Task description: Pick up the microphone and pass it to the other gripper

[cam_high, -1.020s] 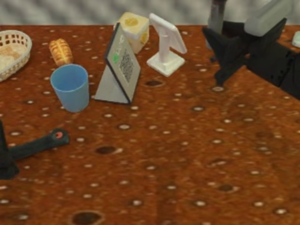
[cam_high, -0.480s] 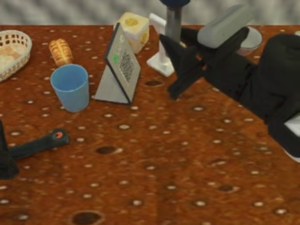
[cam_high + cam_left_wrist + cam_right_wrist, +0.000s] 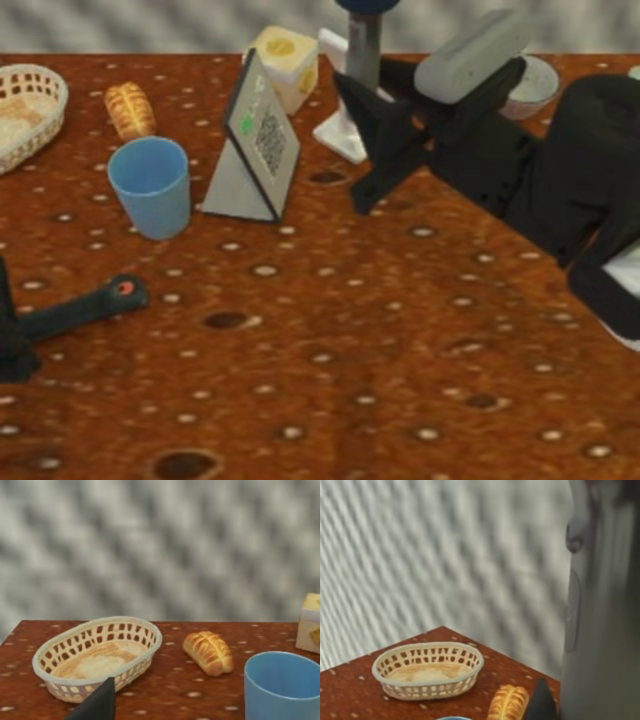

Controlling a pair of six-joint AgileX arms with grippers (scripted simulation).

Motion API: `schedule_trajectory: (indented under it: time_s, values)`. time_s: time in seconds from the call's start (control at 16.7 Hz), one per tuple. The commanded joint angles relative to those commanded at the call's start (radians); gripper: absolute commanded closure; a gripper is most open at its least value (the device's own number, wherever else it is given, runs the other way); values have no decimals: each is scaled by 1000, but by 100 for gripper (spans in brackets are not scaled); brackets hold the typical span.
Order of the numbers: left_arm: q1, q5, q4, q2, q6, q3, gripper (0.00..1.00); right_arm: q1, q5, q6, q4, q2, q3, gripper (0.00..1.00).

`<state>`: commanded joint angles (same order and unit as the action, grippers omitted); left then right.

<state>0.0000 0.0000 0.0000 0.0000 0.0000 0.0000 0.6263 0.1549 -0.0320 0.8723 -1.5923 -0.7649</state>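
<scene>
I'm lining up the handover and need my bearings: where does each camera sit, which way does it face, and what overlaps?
Top view: above the table, looking down; right gripper holds the microphone upright, left arm at the left edge.
Left wrist view: low over the table, facing the basket, bread and blue cup; one fingertip shows.
Right wrist view: beside the microphone handle, facing the basket.
Shared: basket and bread appear in all three.

The brown desk (image 3: pixel 330 400) carried a wicker basket (image 3: pixel 25 115), bread roll (image 3: pixel 130 108), blue cup (image 3: pixel 152 185), QR sign (image 3: pixel 255 140), white stand (image 3: pixel 345 135) and bowl (image 3: pixel 535 85)
</scene>
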Motion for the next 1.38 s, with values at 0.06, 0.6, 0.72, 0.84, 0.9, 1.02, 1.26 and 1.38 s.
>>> schedule_trajectory:
  time_s: [0.06,0.6,0.72,0.84,0.9,1.02,1.26,1.38]
  values:
    - [0,0,0,0,0,0,0,0,0,0,0,0,-1,100]
    - [-104,89,101,228,3,144,0,0,0,0,0,0,-1,100]
    - [-161,137,156,377,4,223,0,0,0,0,0,0,-1,100]
    - [-221,188,214,535,5,305,0,0,0,0,0,0,-1,100]
    - [-252,214,242,611,6,347,0,0,0,0,0,0,-1,100]
    - [-311,264,298,752,6,426,0,0,0,0,0,0,-1,100]
    - [-410,349,393,991,6,562,0,0,0,0,0,0,-1,100]
    - [-446,379,429,1075,6,613,0,0,0,0,0,0,-1,100]
